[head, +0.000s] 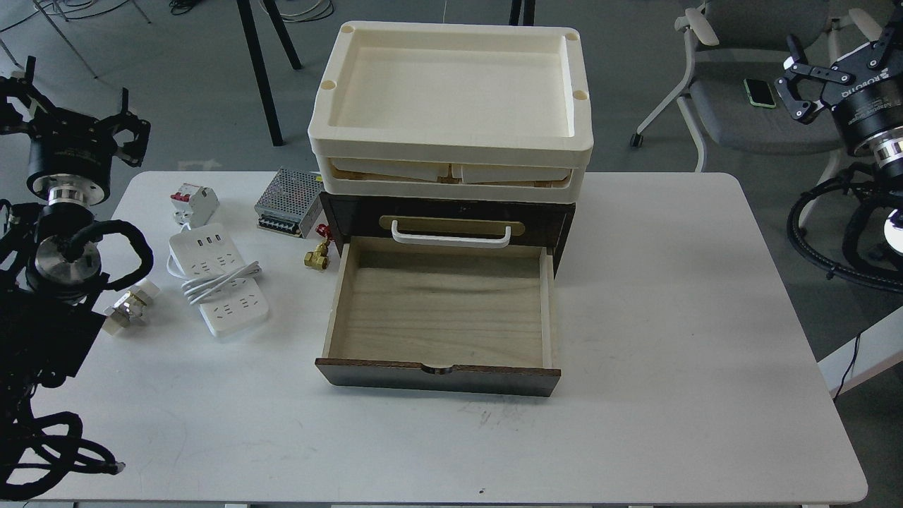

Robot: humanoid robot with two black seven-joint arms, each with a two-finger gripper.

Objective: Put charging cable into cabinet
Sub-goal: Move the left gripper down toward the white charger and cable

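The charging cable, a white power strip with its cord wrapped round the middle, lies on the table left of the cabinet. The cabinet is dark brown, with a white handle on a brass plate. Its pale wood lower drawer is pulled out, open and empty. My left gripper is open and empty, raised at the far left, behind and left of the cable. My right gripper is open and empty, raised at the far right, off the table.
Cream plastic trays are stacked on the cabinet. A white circuit breaker, a silver perforated power supply, a brass valve and a small white-and-metal part lie near the cable. A chair stands behind right.
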